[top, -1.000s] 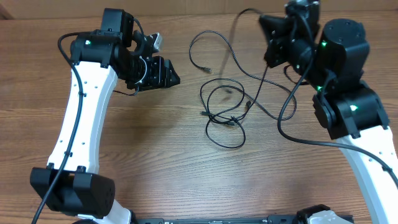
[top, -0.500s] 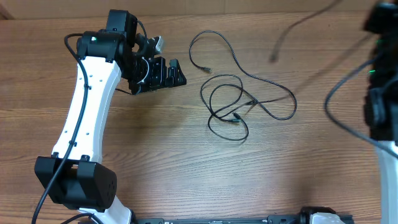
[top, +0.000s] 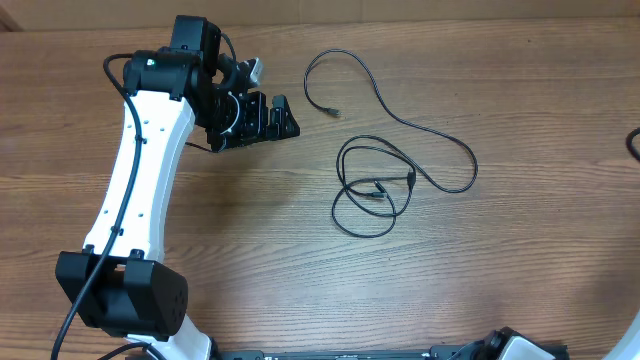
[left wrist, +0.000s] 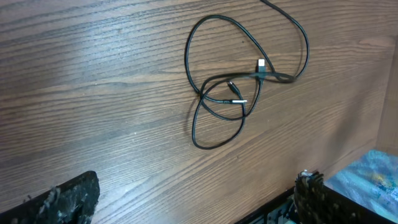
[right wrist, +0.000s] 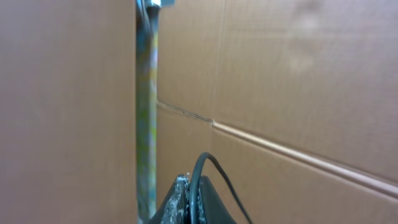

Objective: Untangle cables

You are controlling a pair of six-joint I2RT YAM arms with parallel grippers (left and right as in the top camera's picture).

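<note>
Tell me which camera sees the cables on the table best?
Overhead: it shows the cables whole, loops and long strand. The left wrist view gets the loops and plugs closer but cuts the long strand off. The right wrist view shows only a cable at its own jaws, against cardboard.

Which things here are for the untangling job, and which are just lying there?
For the job:
- cables looped on the table
- left end effector, open
- right end effector, shut on a black cord

Just there:
- wooden table
- cardboard wall
- something blue past the table edge
</note>
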